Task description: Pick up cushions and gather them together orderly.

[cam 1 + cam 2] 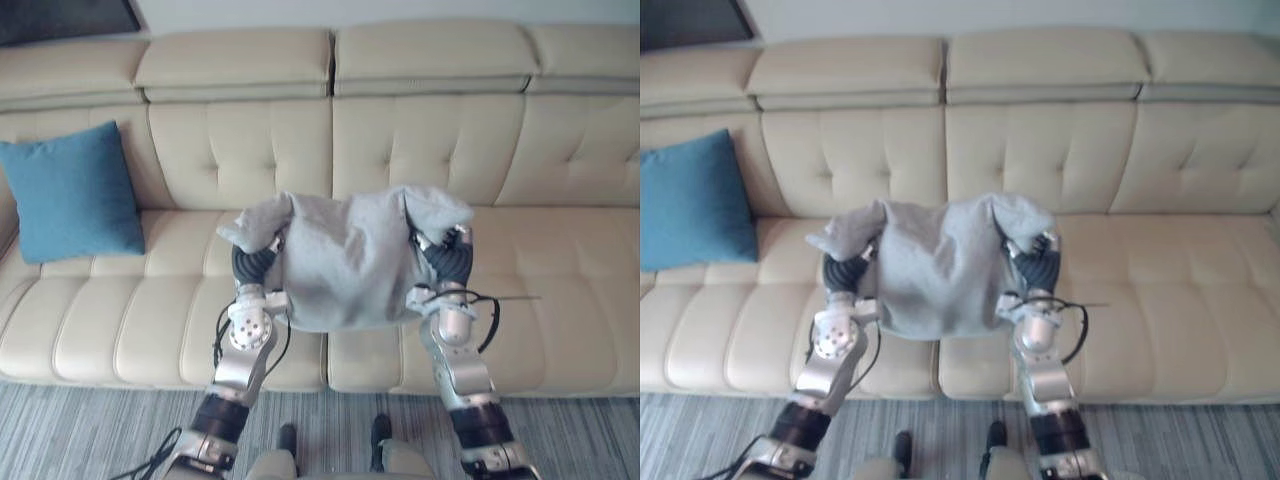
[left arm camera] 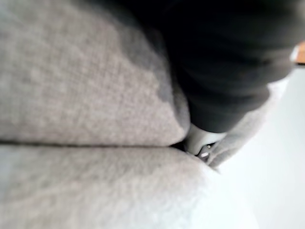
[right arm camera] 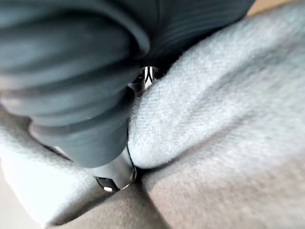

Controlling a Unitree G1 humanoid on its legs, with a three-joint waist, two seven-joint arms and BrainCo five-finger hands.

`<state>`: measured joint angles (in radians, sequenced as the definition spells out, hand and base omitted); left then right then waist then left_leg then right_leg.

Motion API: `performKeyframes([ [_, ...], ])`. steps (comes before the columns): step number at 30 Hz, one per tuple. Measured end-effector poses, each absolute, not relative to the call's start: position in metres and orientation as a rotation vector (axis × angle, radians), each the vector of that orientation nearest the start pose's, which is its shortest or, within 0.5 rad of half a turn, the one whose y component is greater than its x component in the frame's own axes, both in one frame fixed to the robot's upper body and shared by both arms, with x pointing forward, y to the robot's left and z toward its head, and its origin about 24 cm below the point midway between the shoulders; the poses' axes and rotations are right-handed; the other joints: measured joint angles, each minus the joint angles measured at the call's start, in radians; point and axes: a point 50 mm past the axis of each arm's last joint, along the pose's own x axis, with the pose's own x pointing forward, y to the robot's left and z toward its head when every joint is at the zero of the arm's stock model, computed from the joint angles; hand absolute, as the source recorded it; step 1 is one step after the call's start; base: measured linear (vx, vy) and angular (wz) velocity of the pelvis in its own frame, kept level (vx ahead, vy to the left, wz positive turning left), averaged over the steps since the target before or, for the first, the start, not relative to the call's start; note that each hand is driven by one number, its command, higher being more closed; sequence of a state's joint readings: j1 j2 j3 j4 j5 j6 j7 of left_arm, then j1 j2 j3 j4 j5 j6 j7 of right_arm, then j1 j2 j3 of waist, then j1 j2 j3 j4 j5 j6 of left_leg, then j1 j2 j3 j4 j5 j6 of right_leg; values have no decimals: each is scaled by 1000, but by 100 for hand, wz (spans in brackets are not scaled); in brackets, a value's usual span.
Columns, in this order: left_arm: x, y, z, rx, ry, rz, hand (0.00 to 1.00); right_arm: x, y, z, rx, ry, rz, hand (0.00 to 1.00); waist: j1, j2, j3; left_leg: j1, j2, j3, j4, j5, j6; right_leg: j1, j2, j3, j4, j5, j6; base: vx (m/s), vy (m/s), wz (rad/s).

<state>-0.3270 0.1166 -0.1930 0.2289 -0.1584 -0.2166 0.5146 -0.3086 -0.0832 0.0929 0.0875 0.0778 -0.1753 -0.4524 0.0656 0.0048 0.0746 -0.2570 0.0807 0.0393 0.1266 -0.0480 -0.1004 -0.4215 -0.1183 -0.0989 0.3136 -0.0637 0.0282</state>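
This soft grey fabric cushion (image 1: 345, 262) seems light and floppy; my left hand (image 1: 255, 263) at its nine o'clock, right hand (image 1: 450, 262) at three, clasp hidden: cannot tell.

No text, label, brand, number or sign can be read anywhere in these views. The soft light-grey fabric cushion (image 1: 345, 265), the square teal-blue fabric cushion (image 1: 72, 192) and the cream tufted leather sofa (image 1: 430, 140) all show plain, unmarked surfaces.
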Motion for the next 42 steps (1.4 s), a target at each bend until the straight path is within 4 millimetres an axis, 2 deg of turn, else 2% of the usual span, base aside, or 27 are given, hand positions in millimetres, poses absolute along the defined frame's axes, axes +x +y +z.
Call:
performKeyframes([
  [2,320,134,114,-61,-332,272,100,312,-138,141,87,-440,-292,100,0,3,19,-70,-2,-1,-3,22,-6,-77,-4,3,16,10,-8,-114,-30,5],
  [5,337,139,139,-42,-397,300,100,321,-133,164,107,-506,-307,100,-2,3,45,-120,1,2,-3,36,-12,-138,-3,2,28,19,-17,-76,-42,-3],
  [8,356,135,172,-31,-466,299,100,336,-135,191,105,-566,-366,100,-5,14,62,-180,1,3,-13,56,-19,-207,-2,5,31,34,-21,-22,-41,-2],
  [10,361,133,184,-34,-489,302,100,341,-137,200,110,-586,-385,100,-6,16,68,-202,1,5,-20,62,-21,-233,-2,7,28,40,-22,0,0,0],
  [11,368,131,201,-37,-524,306,100,344,-137,214,114,-623,-397,100,-6,18,90,-225,0,7,-24,70,-22,-257,-1,10,25,48,-23,-24,-14,-5],
  [14,380,132,230,-19,-567,330,100,354,-137,237,130,-659,-425,100,-7,22,124,-271,6,10,-50,94,-25,-304,12,20,-14,85,-25,-10,-14,-10],
  [16,384,131,242,-16,-581,332,100,359,-139,244,147,-658,-442,100,-7,25,144,-295,11,13,-53,98,-27,-319,18,21,-40,103,-25,9,-6,-9],
  [17,386,130,245,-15,-582,331,0,360,-141,245,160,-652,-450,0,-7,27,149,-305,14,13,-53,99,-28,-323,22,21,-52,110,-25,27,-1,-7],
  [20,390,134,251,-41,-574,359,0,365,-142,251,186,-644,-453,0,-7,33,153,-328,20,18,-53,99,-28,-335,28,22,-80,124,-26,38,0,-6],
  [25,396,143,274,-102,-581,406,0,372,-146,274,260,-658,-457,0,-2,35,176,-334,29,30,-53,99,-28,-334,32,21,-92,128,-26,0,0,0],
  [31,400,142,293,-169,-588,360,0,375,-159,299,314,-685,-423,0,0,38,204,-351,31,29,-53,99,-29,-330,34,17,-131,152,-23,0,0,0],
  [34,402,151,300,-238,-579,337,0,378,-180,309,386,-679,-421,0,3,38,204,-347,31,29,-53,99,-29,-322,34,13,-135,154,-23,0,0,0],
  [38,399,181,308,-301,-595,360,0,374,-210,314,411,-692,-441,0,2,37,207,-307,33,31,-53,99,-29,-275,35,7,-149,154,-23,19,-14,1],
  [41,394,201,307,-322,-626,379,0,369,-234,308,381,-696,-466,0,0,36,207,-264,35,32,-54,99,-29,-220,36,1,-165,154,-23,61,-27,5],
  [42,389,212,300,-338,-644,389,0,364,-243,299,355,-695,-477,0,-1,36,207,-243,34,33,-54,99,-29,-195,36,1,-173,154,-23,65,-19,1],
])
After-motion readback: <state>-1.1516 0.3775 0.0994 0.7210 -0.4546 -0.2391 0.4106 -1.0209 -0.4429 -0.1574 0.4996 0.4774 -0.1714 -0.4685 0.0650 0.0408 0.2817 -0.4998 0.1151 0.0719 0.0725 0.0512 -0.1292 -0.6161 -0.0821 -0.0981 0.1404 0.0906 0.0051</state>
